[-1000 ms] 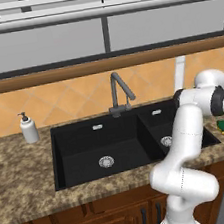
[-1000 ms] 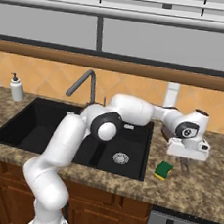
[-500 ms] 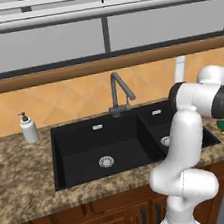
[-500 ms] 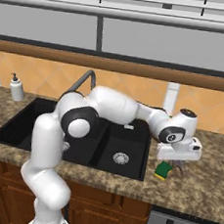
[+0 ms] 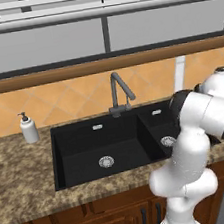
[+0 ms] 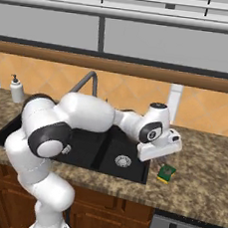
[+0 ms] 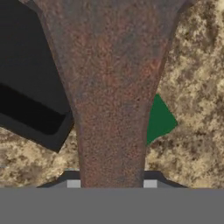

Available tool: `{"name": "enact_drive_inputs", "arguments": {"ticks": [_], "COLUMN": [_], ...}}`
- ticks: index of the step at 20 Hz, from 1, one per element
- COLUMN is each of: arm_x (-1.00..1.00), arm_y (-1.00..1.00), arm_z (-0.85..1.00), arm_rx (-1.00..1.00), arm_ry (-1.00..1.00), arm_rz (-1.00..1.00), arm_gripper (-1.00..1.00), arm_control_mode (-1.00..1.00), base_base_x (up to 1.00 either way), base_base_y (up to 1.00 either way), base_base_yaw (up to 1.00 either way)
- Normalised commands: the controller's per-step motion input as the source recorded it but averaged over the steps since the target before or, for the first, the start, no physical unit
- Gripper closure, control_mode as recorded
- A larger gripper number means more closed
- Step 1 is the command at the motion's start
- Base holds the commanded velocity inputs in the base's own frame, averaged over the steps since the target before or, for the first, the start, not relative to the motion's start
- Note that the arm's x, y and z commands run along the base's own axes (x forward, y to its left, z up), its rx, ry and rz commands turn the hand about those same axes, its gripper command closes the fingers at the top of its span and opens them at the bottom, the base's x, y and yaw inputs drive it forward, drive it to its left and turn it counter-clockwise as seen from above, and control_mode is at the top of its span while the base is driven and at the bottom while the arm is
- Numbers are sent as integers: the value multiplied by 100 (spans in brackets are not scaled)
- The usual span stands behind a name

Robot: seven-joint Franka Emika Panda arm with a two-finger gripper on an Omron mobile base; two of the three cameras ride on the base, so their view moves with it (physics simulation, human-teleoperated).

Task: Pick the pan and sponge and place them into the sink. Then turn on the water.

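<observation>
Swinging leftward since the earlier frames, the hand has travelled from over the counter right of the sink to hang at the sink's right edge. The gripper has its two tips set against either side of the narrow end of a rusty brown-grey shape that widens away from the hand. I take this for the pan, pinched by its handle end, with its long axis running straight out along the gripper's line.

In the right base view the gripper points down beside the smaller basin, and the pan itself cannot be made out beneath it.

Just right of the sink's front right corner, the sponge lies on the counter, green face up, near the hand but ungripped. From the hand camera, the sink's black corner lies to one side of the pan and the sponge peeks out on the other. The basin is therefore only a short sideways carry away.
</observation>
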Motion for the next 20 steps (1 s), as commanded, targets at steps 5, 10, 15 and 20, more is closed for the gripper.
{"name": "enact_drive_inputs", "arguments": {"ticks": [5, 10, 15, 20], "arm_x": [-24, -19, -19, -7], "arm_y": [75, 73, 75, 83], "arm_z": [14, 24, 26, 23], "arm_rx": [-3, 0, 0, 0], "arm_ry": [0, 4, 6, 7], "arm_rz": [20, 18, 17, 18], "arm_gripper": [100, 100, 100, 100], "arm_control_mode": [-100, -100, -100, -100], "base_base_x": [0, 0, 0, 0], "base_base_y": [0, 0, 0, 0], "base_base_yaw": [0, 0, 0, 0]}}
